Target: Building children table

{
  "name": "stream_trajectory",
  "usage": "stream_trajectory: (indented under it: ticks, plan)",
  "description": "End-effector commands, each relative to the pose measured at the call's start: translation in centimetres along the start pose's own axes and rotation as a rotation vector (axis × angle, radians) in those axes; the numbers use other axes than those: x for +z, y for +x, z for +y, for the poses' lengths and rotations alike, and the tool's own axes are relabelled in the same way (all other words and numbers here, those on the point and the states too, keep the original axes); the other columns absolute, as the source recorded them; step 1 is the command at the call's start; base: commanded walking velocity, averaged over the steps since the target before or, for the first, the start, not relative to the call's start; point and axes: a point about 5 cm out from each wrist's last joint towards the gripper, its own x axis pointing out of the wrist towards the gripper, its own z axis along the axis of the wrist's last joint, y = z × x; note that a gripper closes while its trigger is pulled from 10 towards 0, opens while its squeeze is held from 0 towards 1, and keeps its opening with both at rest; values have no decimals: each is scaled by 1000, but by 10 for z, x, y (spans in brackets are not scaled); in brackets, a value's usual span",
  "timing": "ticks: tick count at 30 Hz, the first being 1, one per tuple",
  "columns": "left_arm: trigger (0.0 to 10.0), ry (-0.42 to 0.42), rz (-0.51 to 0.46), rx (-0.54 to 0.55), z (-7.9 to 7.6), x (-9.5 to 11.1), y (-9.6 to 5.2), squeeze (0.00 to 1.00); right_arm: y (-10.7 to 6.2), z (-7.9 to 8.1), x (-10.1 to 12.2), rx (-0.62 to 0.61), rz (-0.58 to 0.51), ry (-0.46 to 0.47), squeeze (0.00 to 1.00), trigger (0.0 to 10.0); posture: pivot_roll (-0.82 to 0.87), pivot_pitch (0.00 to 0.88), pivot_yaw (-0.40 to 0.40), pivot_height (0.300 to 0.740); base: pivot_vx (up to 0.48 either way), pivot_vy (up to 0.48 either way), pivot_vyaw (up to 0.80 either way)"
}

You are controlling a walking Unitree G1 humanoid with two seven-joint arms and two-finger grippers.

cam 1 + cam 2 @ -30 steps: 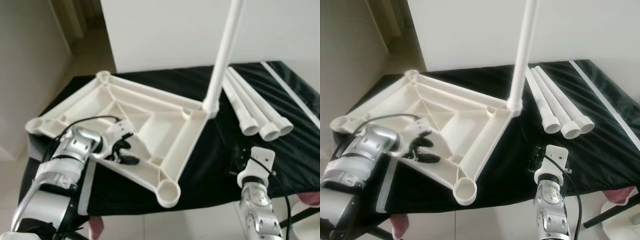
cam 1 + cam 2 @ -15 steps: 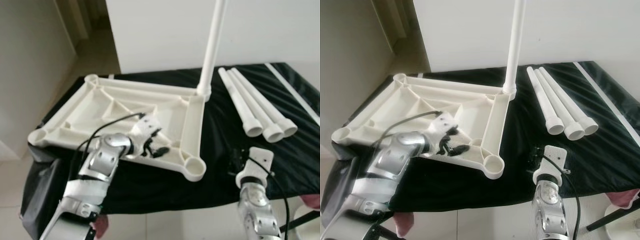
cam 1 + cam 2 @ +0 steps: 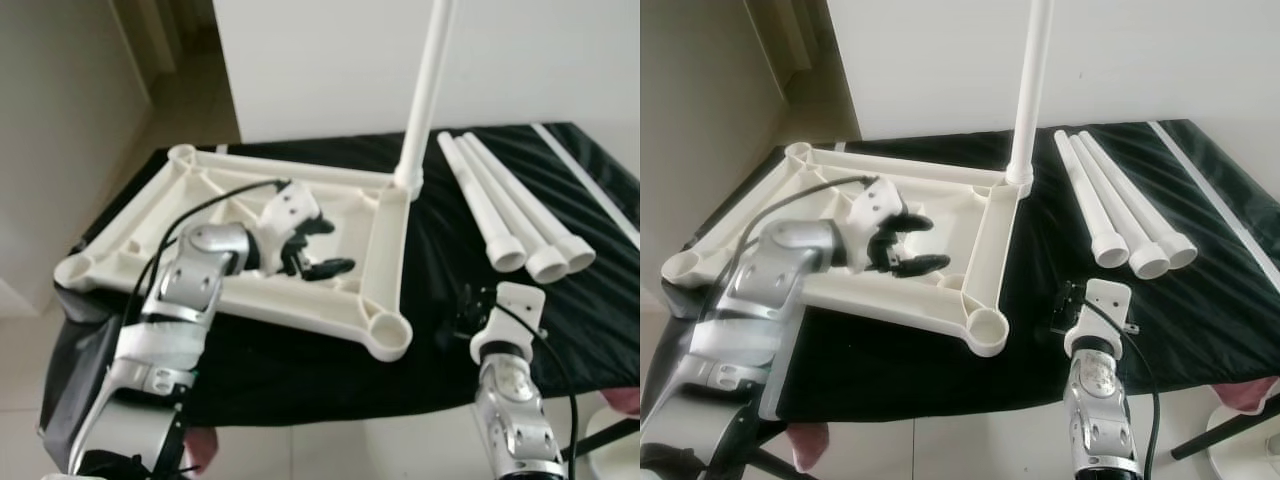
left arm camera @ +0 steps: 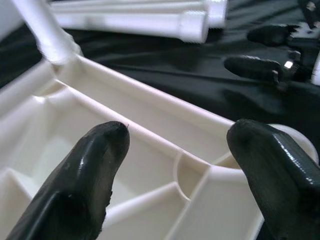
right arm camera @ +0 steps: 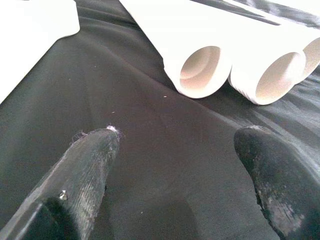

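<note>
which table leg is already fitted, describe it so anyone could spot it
On the black cloth lies an upside-down white tabletop. At its far right corner one white leg stands upright in its socket, whereas the three loose legs lie flat beside it.

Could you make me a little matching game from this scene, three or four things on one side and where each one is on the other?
Things:
1. upright leg
2. loose legs
3. left gripper
4. right gripper

Places:
A. lying side by side on the black cloth
B. open above bare cloth, facing the tube ends
C. standing in a corner socket of the tabletop
D. open over the tabletop's ribbed underside

Pairs: 1-C, 2-A, 3-D, 4-B
</note>
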Motion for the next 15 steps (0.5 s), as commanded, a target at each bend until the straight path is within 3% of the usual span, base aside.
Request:
stream_trajectory:
  ticks: [1,2,3,4,7,15]
  plan:
    - [10000,-32,127,195,11,-29,-2,0,2,0,2,1,-10,-1,0,10000,-27,0,34,740,0,0,0]
    - [10000,-32,127,195,11,-29,-2,0,2,0,2,1,-10,-1,0,10000,-27,0,34,740,0,0,0]
    - [10000,-30,214,191,9,-47,-3,0,2,0,3,-2,-12,1,0,10000,-32,0,38,740,0,0,0]
    - [10000,-30,214,191,9,-47,-3,0,2,0,3,-2,-12,1,0,10000,-32,0,38,740,0,0,0]
    - [10000,-41,379,230,6,-82,-10,0,1,-2,3,-13,-15,4,0,10000,-35,0,43,740,0,0,0]
    - [10000,-109,403,216,3,-96,-26,0,1,-2,2,-15,-12,7,0,10000,-35,0,47,740,0,0,0]
